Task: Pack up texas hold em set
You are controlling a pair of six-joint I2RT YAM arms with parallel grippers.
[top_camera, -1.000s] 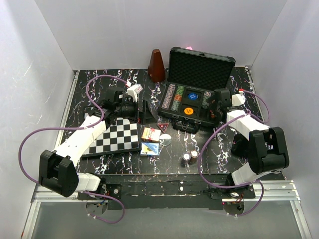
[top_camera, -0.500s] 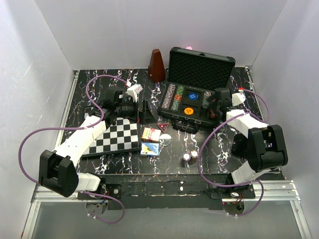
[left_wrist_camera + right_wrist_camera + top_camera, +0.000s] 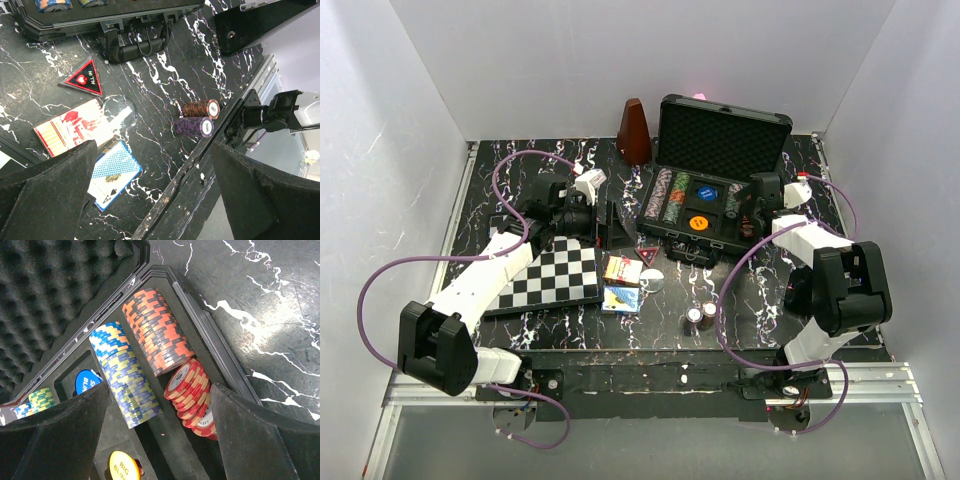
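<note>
Flanking red chips (image 3: 192,390) (spread wide), right hand (image 3: 157,407) sits by case rim (image 3: 210,335).

Bright, even light; sharp frames

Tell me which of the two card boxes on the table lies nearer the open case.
The red card box; the blue card box lies farther from the black case, nearer the table's front edge.

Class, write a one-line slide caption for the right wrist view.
Open right gripper hovers over orange chips, blue-yellow chips and red chips in the foam-lined case.
</note>
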